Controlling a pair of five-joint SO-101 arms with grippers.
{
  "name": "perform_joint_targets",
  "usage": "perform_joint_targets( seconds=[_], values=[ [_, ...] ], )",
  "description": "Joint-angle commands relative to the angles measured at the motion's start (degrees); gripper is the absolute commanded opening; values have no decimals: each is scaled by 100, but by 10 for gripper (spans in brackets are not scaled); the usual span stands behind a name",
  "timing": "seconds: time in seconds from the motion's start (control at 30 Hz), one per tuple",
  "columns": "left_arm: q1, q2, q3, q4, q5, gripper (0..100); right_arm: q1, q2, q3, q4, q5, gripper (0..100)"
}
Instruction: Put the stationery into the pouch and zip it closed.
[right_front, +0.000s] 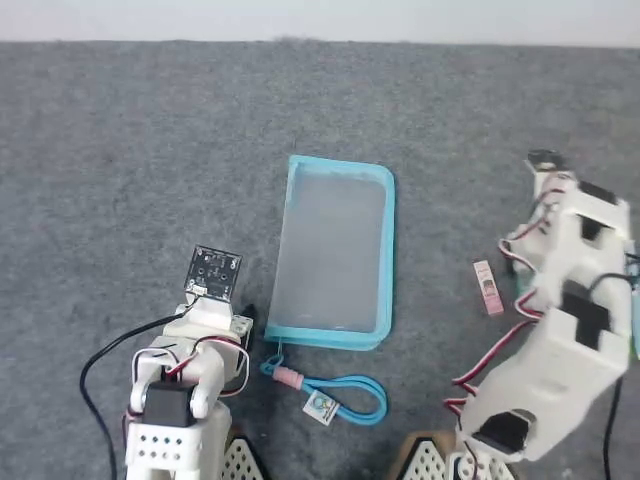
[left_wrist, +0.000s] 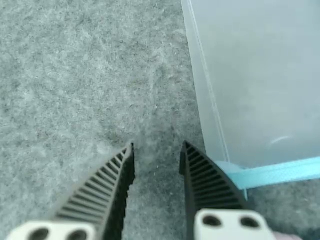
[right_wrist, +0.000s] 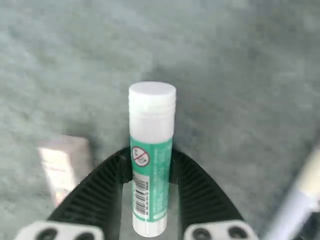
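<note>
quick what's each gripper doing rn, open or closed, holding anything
left gripper: open, empty, beside the pouch
right gripper: closed on the glue stick

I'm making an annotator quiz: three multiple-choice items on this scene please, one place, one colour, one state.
1. Where is the left gripper relative to the pouch? A over its middle; B beside a corner, above the mat; C beyond its far end.
2. The pouch's edging is: A red; B yellow; C turquoise.
3. The right gripper is: A shut on the glue stick; B open, empty; C shut on the pouch.
Key: B, the corner lies beside it in the left wrist view; C, the border; A, its fingers clamp the stick.
</note>
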Motion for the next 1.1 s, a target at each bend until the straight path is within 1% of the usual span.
perform_joint_targets(
  seconds=[0.0, 0.13, 0.3, 0.37, 0.5, 0.53, 0.63, 0.73, 0.83, 0.97, 1.07],
  values=[
    [-26, 9, -31, 35, -35, 145, 690, -558, -149, -75, 352, 19],
    [-26, 9, -31, 35, -35, 145, 1059, -699, -149, -101, 695, 22],
    [-26, 9, -31, 35, -35, 145, 1200, -664, -352, -119, 853, 33],
    [-26, 9, -31, 35, -35, 145, 1182, -655, -466, -66, 844, 82],
    [-26, 9, -31, 35, -35, 145, 1174, -673, -686, 13, 800, 210],
    [-26, 9, -31, 35, -35, 145, 1174, -673, -800, 136, 800, 229],
    [-26, 9, -31, 35, -35, 145, 1138, -681, -1204, 646, 782, 235],
    [-26, 9, -31, 35, -35, 145, 980, -892, -1451, 1165, 677, 235],
    [-26, 9, -31, 35, -35, 145, 637, -1358, -1345, 1560, 659, 216],
    [-26, 9, -31, 35, -35, 145, -4, -2237, -545, 1719, 431, 169],
    [-26, 9, -31, 35, -35, 145, -585, -2967, 475, 1490, 290, 193]
  ],
)
